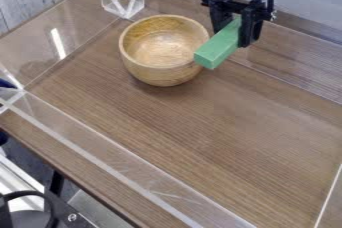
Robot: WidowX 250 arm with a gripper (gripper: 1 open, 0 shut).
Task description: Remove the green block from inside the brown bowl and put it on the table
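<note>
1. The bench (201, 132), a wood-grain top with dark streaks, fills most of the view; clear acrylic walls run low along its edges.
2. The brown bowl (158, 50), round and light wooden with a thick rim, sits toward the bench's far left corner, its inside showing bare wood.
3. The gripper (237, 18), dark and reaching in at the far edge of the bench, is pinching the green block between its fingers.
4. The green block (218, 48) hangs tilted from it, outside the bowl's opening, just beside the rim on the side toward the bench's right edge. Its lower end points toward the near edge; whether that end touches the rim cannot be told.
5. The clear plastic stand (123, 0), small and angular, stands beyond the bowl, nearer the far left corner.
</note>
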